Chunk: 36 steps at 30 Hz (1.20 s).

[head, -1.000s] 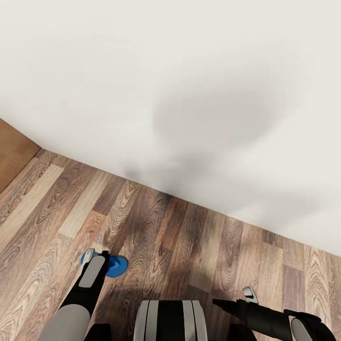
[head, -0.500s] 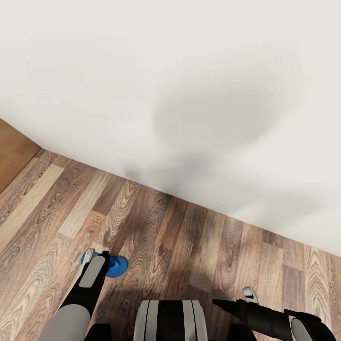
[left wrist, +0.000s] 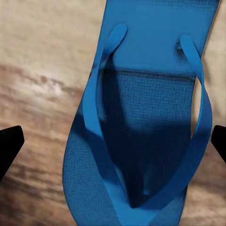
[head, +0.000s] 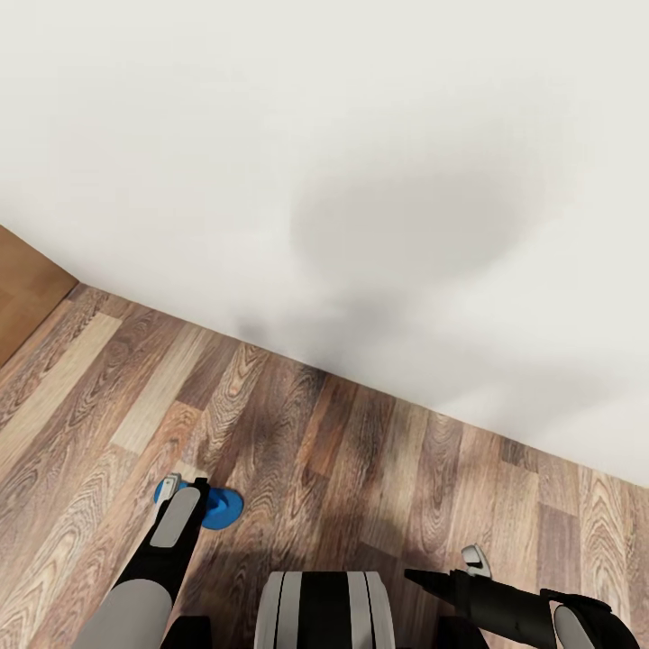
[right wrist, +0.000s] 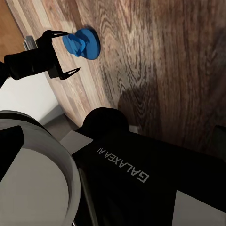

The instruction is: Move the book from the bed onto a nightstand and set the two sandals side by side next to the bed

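Setting: a floor of brown wood-grain planks [head: 342, 451] runs up to a plain white wall [head: 361, 162]; an orange-brown wooden panel [head: 22, 275] shows at the head view's left edge.

Sandal: one flat bright blue flip-flop with thin blue straps [left wrist: 141, 132] lies on the planks, straps up — in the head view [head: 219, 507] it sits low on the left, partly hidden behind the left arm.

Left gripper [left wrist: 113, 143]: it hangs directly over the flip-flop, pointing down at it; in the left wrist view one black fingertip [left wrist: 9, 143] shows at each side edge, with the whole width of the sandal between them. The fingers are spread wide and neither tip touches the blue sole. In the right wrist view the same gripper [right wrist: 63, 52] appears as two thin black prongs splayed apart, the sandal [right wrist: 82, 43] just past their tips.

Right gripper [head: 455, 563]: it is held low at the right of the head view, well apart from the sandal, above bare floor. A black prong and a pale grey tip are visible, but I cannot tell how far the fingers are parted.

Robot body: the grey-and-black trunk [head: 324, 608] sits between the two arms; the right wrist view looks down on a black base panel lettered GALAXEA AI [right wrist: 141, 174].
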Available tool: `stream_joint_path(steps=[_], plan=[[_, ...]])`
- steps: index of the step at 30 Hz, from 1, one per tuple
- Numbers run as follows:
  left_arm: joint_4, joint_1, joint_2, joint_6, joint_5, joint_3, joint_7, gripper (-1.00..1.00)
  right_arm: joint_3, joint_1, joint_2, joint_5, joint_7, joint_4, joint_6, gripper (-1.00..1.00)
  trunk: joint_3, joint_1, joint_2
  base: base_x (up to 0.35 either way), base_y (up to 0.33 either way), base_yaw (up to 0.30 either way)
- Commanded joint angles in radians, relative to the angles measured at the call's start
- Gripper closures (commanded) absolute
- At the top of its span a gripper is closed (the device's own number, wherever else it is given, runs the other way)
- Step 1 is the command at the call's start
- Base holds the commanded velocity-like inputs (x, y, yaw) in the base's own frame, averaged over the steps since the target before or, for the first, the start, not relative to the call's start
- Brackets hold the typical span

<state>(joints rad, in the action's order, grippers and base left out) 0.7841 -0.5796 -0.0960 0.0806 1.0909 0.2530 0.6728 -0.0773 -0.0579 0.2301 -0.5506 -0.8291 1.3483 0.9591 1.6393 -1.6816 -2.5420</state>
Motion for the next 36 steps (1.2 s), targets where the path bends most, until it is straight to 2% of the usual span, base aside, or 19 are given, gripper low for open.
stream_joint_path(steps=[1, 8, 14, 36], plan=[[0.001, 0.0, -0.001, 0.008, 0.01, 0.001, 0.001, -1.0, -0.001, 0.0, 0.0, 0.001, -0.004, 0.0, 0.004, -1.0, 0.001, 0.0, 0.0, 0.0, 0.0, 0.0], [0.0, 0.0, -0.001, 0.008, 0.01, 0.001, 0.001, -1.0, -0.001, 0.0, 0.0, 0.001, -0.004, 0.0, 0.004, -1.0, 0.001, 0.0, 0.0, 0.0, 0.0, 0.0], [0.0, 0.0, -0.001, 0.008, 0.01, 0.0, 0.001, -1.0, -0.001, 0.0, 0.0, 0.001, -0.004, 0.0, 0.004, -1.0, 0.024, -0.003, -0.002, 0.0, 0.0, 0.0], [0.0, 0.0, -0.001, 0.008, 0.01, 0.0, 0.001, -1.0, -0.001, 0.0, 0.0, 0.001, -0.004, 0.0, 0.004, -1.0, 0.024, -0.003, -0.002, 0.0, 0.0, 0.0]])
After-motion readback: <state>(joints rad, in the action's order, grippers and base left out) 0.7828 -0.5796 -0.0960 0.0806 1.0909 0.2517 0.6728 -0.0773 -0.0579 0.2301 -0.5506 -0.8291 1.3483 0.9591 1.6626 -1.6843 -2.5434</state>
